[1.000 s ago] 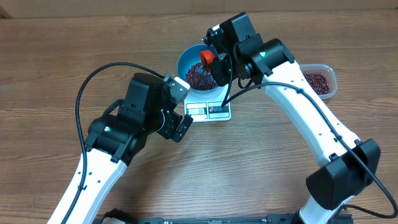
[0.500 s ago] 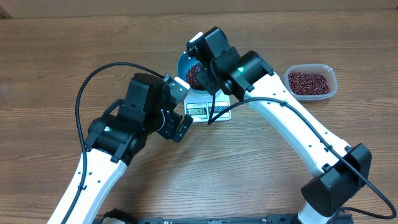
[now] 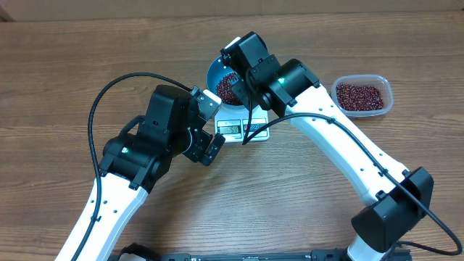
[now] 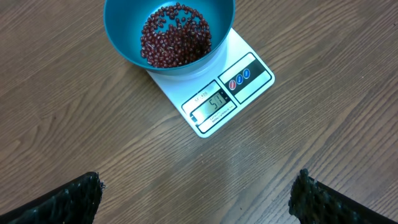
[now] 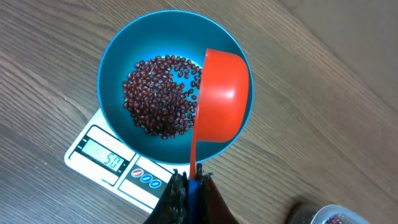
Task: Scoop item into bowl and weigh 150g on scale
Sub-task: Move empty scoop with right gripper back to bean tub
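Left gripper [image 4: 199, 204]: fingers spread wide, holding nothing, hovering on the near side of the scale [image 4: 249, 81]. Bowl [image 4: 118, 37] sits on the scale, mid-tabletop toward the far edge; beans [image 4: 174, 40] cover its bottom. Right gripper [image 5: 193, 186]: clamped on the scoop [image 5: 224, 99] handle. Change: the arm has shifted only slightly, and the scoop is still tipped over the bowl, emptied. Judgement: more scoops needed.
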